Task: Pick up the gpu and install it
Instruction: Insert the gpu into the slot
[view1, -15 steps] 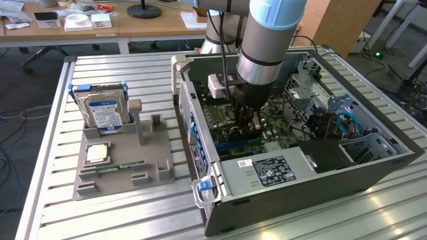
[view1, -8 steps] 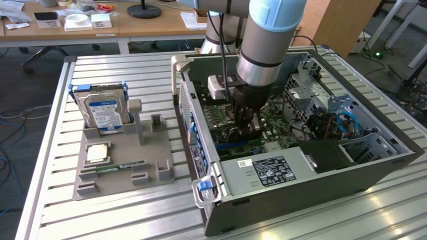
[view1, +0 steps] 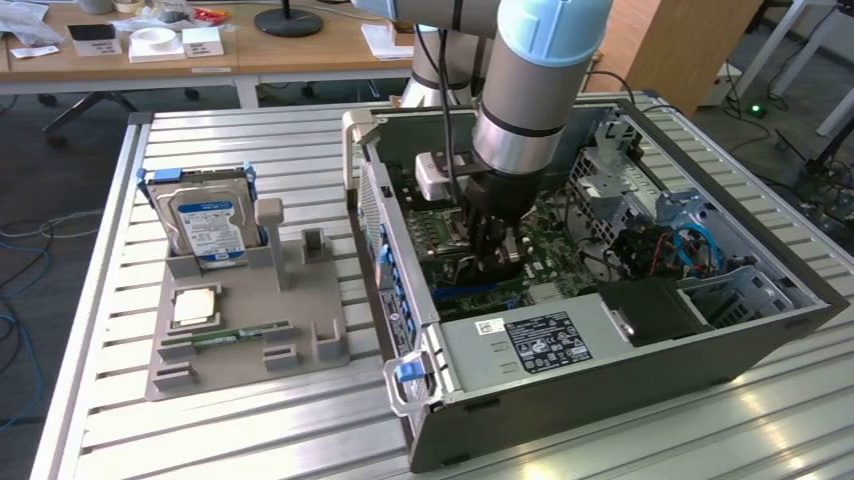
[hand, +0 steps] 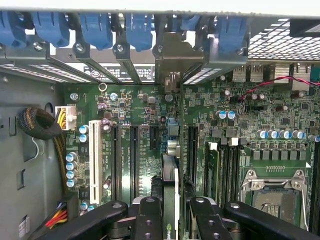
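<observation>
Black fingers (hand: 149, 220) of the gripper (hand: 170, 214) are clenched on the gpu (hand: 170, 180). I see the card edge-on (a logo shows on its near edge), upright over the green motherboard (hand: 135, 145) inside the computer case (view1: 601, 380). I cannot tell whether it touches a slot. Beyond it, blue latches (hand: 137, 27) line the rear wall.
</observation>
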